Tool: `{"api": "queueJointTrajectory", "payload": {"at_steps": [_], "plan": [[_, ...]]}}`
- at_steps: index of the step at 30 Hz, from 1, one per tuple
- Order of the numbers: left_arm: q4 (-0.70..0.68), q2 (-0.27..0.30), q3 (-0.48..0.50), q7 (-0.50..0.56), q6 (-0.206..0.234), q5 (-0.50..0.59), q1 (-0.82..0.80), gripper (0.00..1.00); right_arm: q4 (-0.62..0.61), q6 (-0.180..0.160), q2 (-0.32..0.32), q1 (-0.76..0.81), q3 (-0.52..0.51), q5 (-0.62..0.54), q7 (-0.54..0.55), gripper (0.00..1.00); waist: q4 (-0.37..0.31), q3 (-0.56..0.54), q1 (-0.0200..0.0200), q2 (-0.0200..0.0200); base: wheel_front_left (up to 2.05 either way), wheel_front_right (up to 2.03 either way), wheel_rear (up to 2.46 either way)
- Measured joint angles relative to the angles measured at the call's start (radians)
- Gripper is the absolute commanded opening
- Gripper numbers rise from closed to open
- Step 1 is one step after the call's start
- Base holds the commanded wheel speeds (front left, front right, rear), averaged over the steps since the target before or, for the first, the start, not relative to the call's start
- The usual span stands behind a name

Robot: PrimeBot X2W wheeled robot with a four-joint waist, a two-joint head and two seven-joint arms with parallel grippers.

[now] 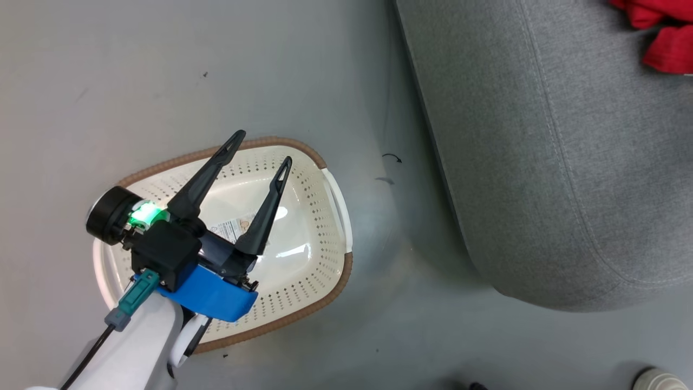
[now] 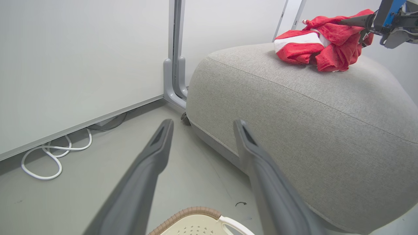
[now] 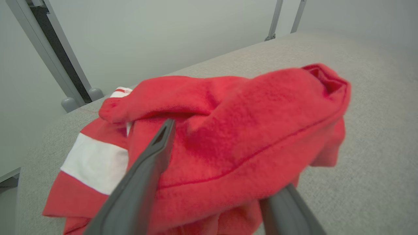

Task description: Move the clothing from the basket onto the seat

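right gripper (image 3: 224, 157) jaws spread, clothing (image 3: 248, 124) draped across them on seat (image 3: 375, 130), left gripper (image 1: 263, 146) splayed, holding nothing: draw right straight back along its fingers so fingers don't snag fabric

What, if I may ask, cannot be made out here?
- Head view: clothing cut off by the top right corner.
- Head view: basket label half hidden behind the left jaws, print too small.
- Right wrist view: one right jaw tip under blurred clothing.
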Motion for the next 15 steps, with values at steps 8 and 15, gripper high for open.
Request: {"api": "queueJointTrajectory", "payload": {"at_steps": [8, 15], "plan": [[0.04, -0.031, -0.012, -0.011, 0.002, -0.014, 0.002, 1.0, 0.058, 0.0, -0.019, 0.01, 0.006, -0.03, -0.018, 1.0, 0.008, -0.061, 0.0, 0.0, 0.0, 0.0, 0.0], [0.095, -0.076, -0.003, -0.021, 0.007, -0.034, 0.031, 1.0, 0.081, 0.0, -0.028, 0.077, 0.033, -0.077, -0.033, 1.0, 0.02, -0.151, -0.0001, 0.0, 0.0, 0.0, 0.0]]}}
